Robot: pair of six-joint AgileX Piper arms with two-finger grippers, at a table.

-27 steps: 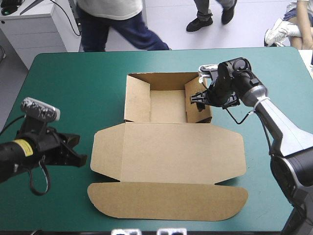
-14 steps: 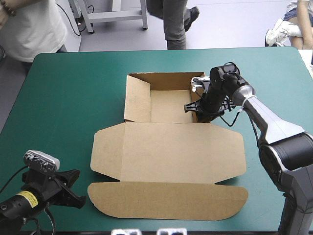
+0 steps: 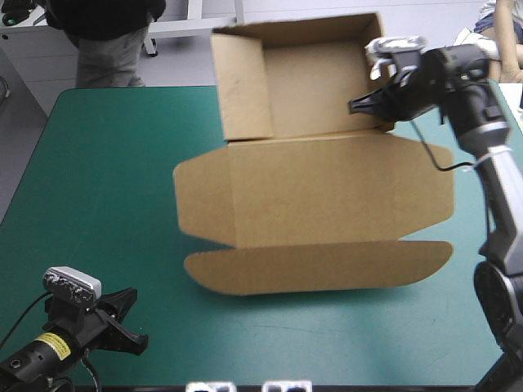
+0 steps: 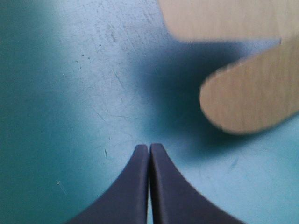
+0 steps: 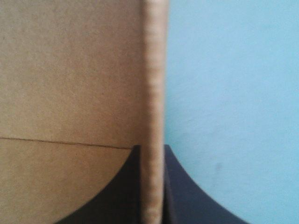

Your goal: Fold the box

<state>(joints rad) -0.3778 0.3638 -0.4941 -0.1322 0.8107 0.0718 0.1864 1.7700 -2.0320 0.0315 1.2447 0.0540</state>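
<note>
The right gripper [image 3: 365, 104] is pinched onto the right side wall of the box [image 3: 315, 192]. It holds the tray end up over the far edge of the table [image 3: 98, 163], with the lid hanging toward the near side and its long axis running left to right. The left gripper [image 4: 149, 148] is closed on nothing, low by the near left corner. The lid's rounded flap [image 4: 247, 100] lies ahead of it toward the table's middle, so it looks the nearer arm for that free edge.
</note>
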